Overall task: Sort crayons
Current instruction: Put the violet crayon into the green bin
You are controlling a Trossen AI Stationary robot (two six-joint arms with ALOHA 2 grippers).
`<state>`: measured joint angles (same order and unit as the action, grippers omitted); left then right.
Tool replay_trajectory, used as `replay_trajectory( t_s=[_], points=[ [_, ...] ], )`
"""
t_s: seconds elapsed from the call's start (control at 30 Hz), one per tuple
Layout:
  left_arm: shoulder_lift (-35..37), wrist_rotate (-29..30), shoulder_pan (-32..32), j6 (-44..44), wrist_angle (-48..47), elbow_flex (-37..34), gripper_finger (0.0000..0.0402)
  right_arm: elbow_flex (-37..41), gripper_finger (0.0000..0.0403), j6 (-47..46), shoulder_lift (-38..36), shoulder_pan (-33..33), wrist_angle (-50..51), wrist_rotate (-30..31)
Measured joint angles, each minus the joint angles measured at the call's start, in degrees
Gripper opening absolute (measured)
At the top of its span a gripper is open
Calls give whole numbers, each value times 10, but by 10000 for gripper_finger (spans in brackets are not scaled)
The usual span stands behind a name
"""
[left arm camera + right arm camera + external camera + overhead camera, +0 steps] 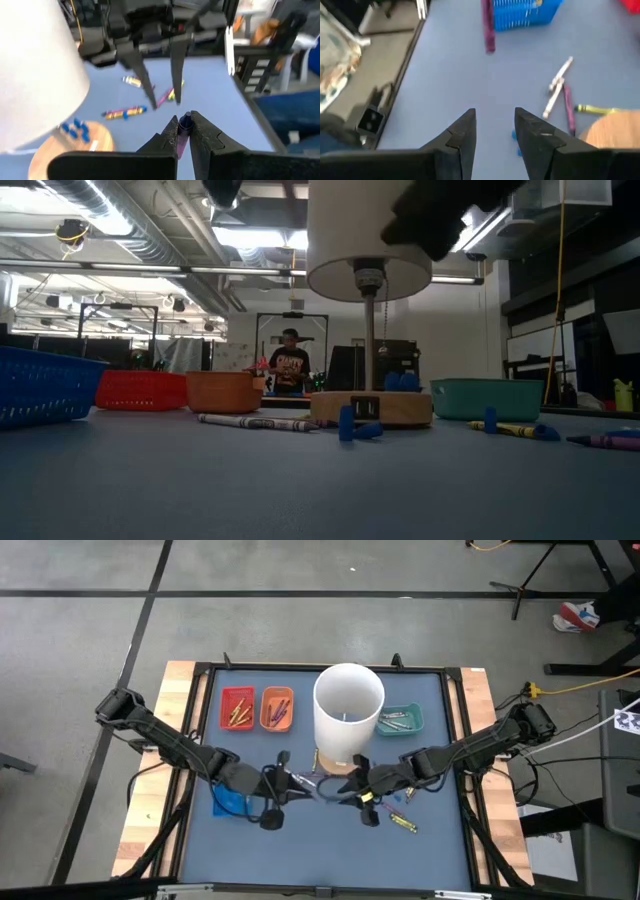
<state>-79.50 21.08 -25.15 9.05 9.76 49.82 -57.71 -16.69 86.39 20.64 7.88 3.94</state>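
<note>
— Left wrist view, look there: the left gripper [184,131] is pinched tight on a purple crayon [183,134], the stick standing up along the fingers with its end poking out past the tips.

— And the other claw?

— The right gripper [494,125] faces it, nose to nose, near the middle of the mat in front of the white cylinder [348,712]. Its jaws stand apart with nothing between them; from its own camera the purple stick hangs straight ahead, just beyond the tips, long axis roughly in line with the fingers.

— So the crayon sits with the left arm.

— I'd say so. The blue tray [230,802] is on the left arm's side too, close by its wrist, so that arm is the nearer one to carry it. More loose crayons [398,820] lie on the mat under the right arm.
</note>
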Motion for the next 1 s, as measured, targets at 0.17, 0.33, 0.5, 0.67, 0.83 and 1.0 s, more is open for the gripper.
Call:
replay_trajectory(
  t_s=[0.17,0.33,0.5,0.67,0.83,1.0],
  points=[
    [0,7,10,29,-65,0,8,0,134,-27,0,0,45,-43],
    [0,10,45,43,-105,0,8,0,134,-93,0,0,82,-66],
    [0,22,102,43,-147,0,8,0,134,-121,0,0,125,-76],
    [0,23,169,45,-224,0,8,0,134,-140,0,12,162,-75],
    [0,23,233,59,-282,0,8,1,134,-147,0,48,166,-71],
    [2,23,291,60,-282,0,8,1,134,-147,0,90,167,-37]
  ],
)
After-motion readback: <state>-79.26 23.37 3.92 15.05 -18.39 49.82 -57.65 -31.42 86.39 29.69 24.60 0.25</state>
